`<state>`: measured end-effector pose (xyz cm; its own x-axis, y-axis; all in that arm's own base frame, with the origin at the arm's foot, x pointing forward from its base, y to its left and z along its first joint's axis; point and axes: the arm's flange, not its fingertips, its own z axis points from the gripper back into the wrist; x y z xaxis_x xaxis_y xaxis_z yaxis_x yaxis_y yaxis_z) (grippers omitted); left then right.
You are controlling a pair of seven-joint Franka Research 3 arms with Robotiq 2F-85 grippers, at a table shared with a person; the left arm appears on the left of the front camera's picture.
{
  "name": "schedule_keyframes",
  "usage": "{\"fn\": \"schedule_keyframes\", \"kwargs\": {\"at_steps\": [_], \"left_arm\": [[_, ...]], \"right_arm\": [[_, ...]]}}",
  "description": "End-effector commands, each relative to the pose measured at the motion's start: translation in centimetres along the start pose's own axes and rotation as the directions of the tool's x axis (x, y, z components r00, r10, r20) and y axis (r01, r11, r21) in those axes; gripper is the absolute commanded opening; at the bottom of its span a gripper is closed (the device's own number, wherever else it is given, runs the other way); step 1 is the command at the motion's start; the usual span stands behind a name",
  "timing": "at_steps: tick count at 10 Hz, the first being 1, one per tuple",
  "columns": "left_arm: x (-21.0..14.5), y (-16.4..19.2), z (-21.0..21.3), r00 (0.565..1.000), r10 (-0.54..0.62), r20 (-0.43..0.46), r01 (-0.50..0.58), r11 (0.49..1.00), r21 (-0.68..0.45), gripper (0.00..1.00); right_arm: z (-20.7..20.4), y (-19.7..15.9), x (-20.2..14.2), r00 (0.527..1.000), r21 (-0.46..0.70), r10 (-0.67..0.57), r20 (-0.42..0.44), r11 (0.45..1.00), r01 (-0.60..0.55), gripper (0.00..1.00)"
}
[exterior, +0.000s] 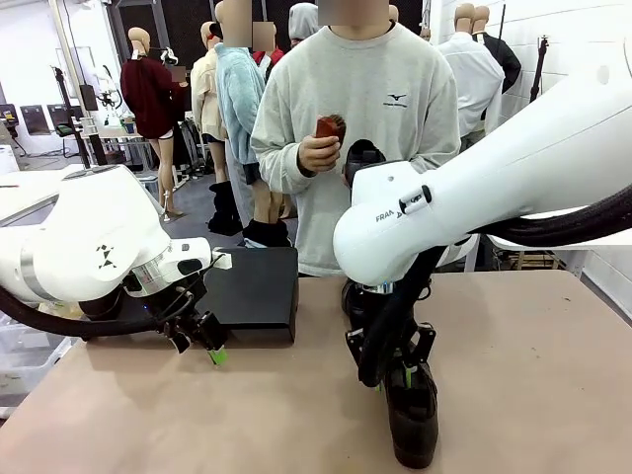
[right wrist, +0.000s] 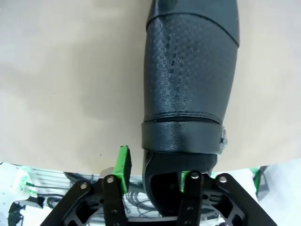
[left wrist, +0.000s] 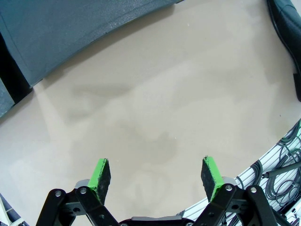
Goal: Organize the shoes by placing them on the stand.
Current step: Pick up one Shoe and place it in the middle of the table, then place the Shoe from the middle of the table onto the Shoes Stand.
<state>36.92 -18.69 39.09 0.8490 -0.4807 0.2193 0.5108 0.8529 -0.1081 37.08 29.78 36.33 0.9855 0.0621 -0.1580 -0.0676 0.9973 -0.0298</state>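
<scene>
One black shoe (exterior: pixel 413 420) lies on the table near its front edge, toe away from me. My right gripper (exterior: pixel 395 367) stands at its heel. In the right wrist view the same shoe (right wrist: pixel 190 84) shows a dotted upper, and one finger is inside the heel opening while the other green pad (right wrist: pixel 123 165) stands off the outer wall, so the right gripper (right wrist: pixel 155 174) is open. The black stand (exterior: pixel 255 288) sits left of centre with nothing on the top that shows. My left gripper (exterior: pixel 202 348) hangs open just in front of it, with its pads (left wrist: pixel 100 175) over bare table.
A person at the far side holds another black shoe (exterior: pixel 363 158) and a reddish-brown object (exterior: pixel 331 128). The shoe (left wrist: pixel 288 23) at my right gripper lies off to the right of my left gripper. The stand's edge (left wrist: pixel 70 33) runs across the top of the left wrist view.
</scene>
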Motion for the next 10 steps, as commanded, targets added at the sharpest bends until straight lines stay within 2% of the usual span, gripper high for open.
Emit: {"fn": "schedule_keyframes", "kwargs": {"at_steps": [1, 7, 8, 10], "left_arm": [[-0.2, -0.1, 0.1, 1.0, 0.0, -0.007, 0.0, 1.0, 0.005, 1.0], [-0.2, -0.1, 0.1, 1.0, 0.0, -0.007, 0.0, 1.0, 0.005, 1.0], [-0.2, -0.1, 0.1, 1.0, 0.0, -0.007, 0.0, 1.0, 0.005, 1.0], [-0.2, -0.1, 0.1, 1.0, 0.0, -0.007, 0.0, 1.0, 0.005, 1.0]], "right_arm": [[0.9, -0.3, 0.1, 1.0, 0.06, 0.0, 0.013, 0.998, -0.001, 1.0], [1.8, -2.2, 0.0, 1.0, 0.158, -0.025, 0.01, 0.987, 0.023, 1.0], [2.4, -1.2, 0.2, 0.999, 0.093, -0.032, 0.016, 0.995, 0.031, 1.0], [2.4, -1.2, 0.2, 0.999, 0.093, -0.032, 0.016, 0.995, 0.031, 1.0]]}}
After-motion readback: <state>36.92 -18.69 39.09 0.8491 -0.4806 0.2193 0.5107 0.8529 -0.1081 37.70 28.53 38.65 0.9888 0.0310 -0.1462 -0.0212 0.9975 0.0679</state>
